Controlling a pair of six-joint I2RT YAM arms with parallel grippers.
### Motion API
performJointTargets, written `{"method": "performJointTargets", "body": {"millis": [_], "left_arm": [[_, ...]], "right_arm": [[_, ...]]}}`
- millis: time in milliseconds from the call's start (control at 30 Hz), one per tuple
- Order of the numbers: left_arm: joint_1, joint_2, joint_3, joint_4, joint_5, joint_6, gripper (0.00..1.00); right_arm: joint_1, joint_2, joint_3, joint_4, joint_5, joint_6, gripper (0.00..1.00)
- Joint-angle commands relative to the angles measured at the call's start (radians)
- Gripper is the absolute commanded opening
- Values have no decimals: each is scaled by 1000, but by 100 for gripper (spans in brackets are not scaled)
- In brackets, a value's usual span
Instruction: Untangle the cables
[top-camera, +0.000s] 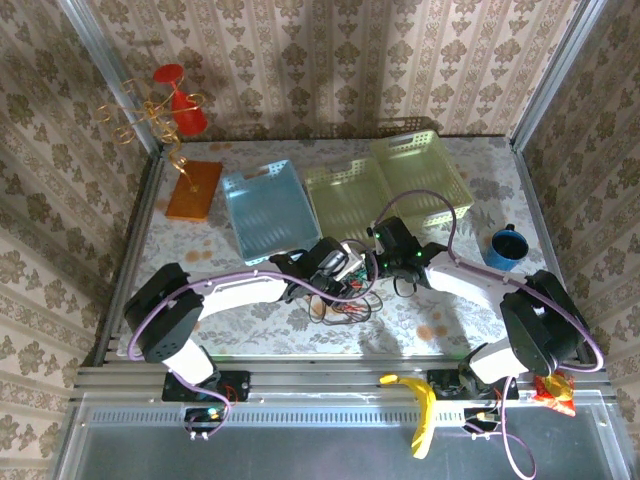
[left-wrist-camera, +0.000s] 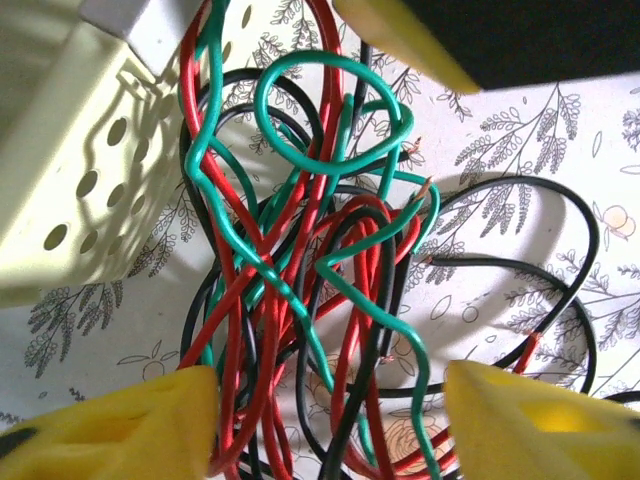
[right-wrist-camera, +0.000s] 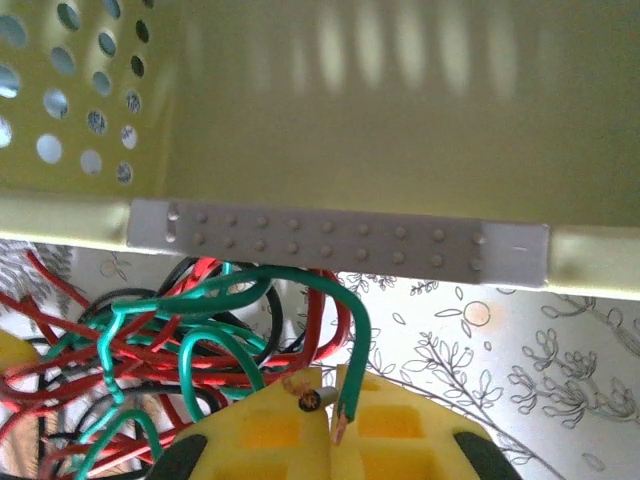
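The cables lie in one tangle on the floral cloth between my two grippers. In the left wrist view, green, red and black strands loop over each other. My left gripper stands open, its yellow fingers on either side of the bundle, several strands running between them unclamped. My right gripper is shut on the bare end of the green cable, close under a tray rim. A black cable end lies beside the pinch. From above, the left gripper and right gripper nearly meet.
A blue tray and two yellow-green trays stand just behind the tangle. To the right sits a blue cup. An orange base with a wire stand is at the back left. A banana rests on the front rail.
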Motion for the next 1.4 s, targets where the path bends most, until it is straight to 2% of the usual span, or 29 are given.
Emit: {"method": "performJointTargets", "body": {"millis": [0,233,367,467,567,767,1367], "left_arm": [[40,-19,-48,35,66,-13,52],[63,5,-74,48,61,-15,32],[73,22,-92,63,58,-33,10],[79,27,-104,73,58,-49,0],[81,24,-109,72,56,-49,0],[82,3,-119,43,46,-34,0],[112,-129,-206,-28,10,-46,0]], "right_arm": [[-8,-6,10,30,4,9,0],[-11,-108,-34,1,12,21,0],[-15,-218,-84,-19,128,57,0],[-35,-295,-116,-32,230,100,0],[-77,-351,-129,-59,308,166,0],[-193,-427,-140,-125,364,281,0],[-506,-447,-118,-346,498,363,0]]}}
